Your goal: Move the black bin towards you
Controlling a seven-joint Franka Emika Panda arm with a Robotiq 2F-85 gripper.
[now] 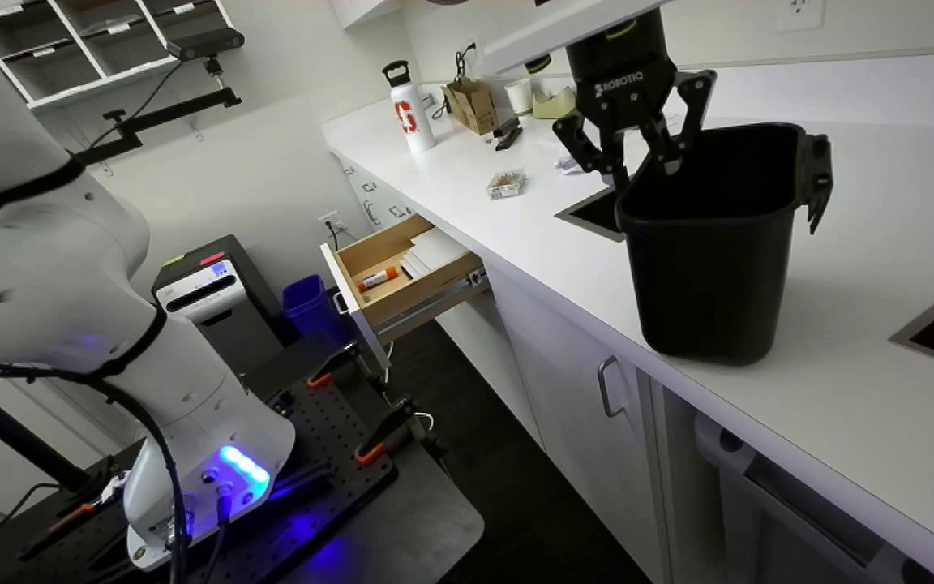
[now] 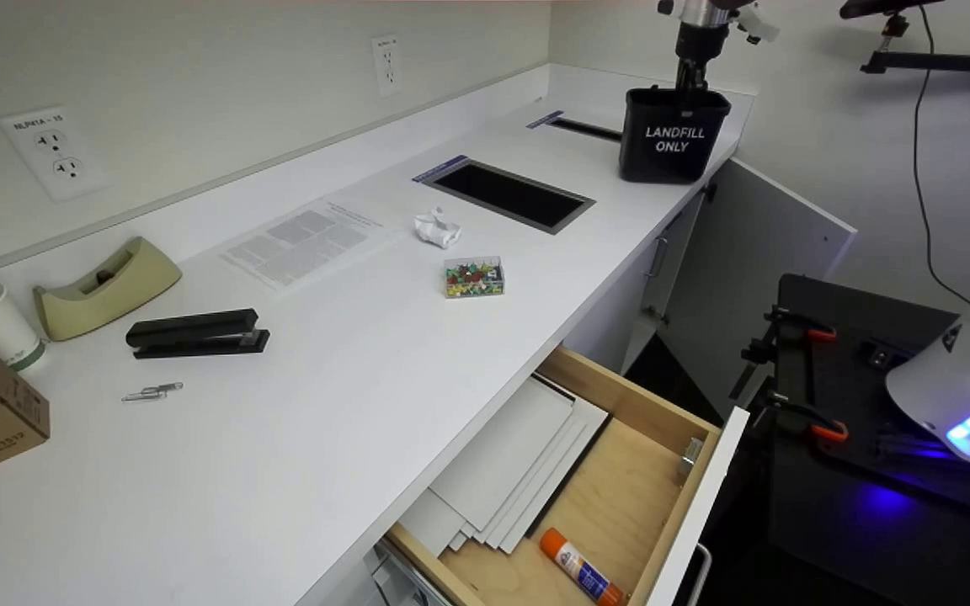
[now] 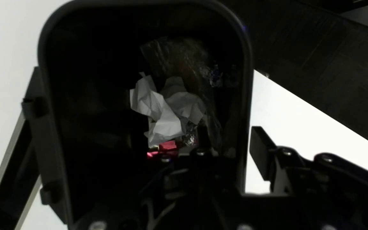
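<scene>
The black bin (image 1: 710, 284) stands upright on the white counter near its front edge; in an exterior view the bin (image 2: 670, 160) reads "LANDFILL ONLY". In the wrist view I look down into the bin (image 3: 249, 95) at crumpled white paper (image 3: 163, 118), clear plastic and a red wrapper. My gripper (image 1: 644, 169) is at the bin's rim, pointing down. In the wrist view the gripper (image 3: 232, 143) straddles the bin's wall: one finger is inside, dark and hard to see, the other outside with a gap to the wall. It is open.
Dark rectangular counter openings (image 2: 510, 194) lie near the bin. A box of pins (image 2: 474, 278), crumpled paper (image 2: 437, 228) and a stapler (image 2: 196, 332) lie along the counter. A drawer (image 2: 620, 471) stands open, and a cabinet door (image 2: 738, 278) hangs open below the bin.
</scene>
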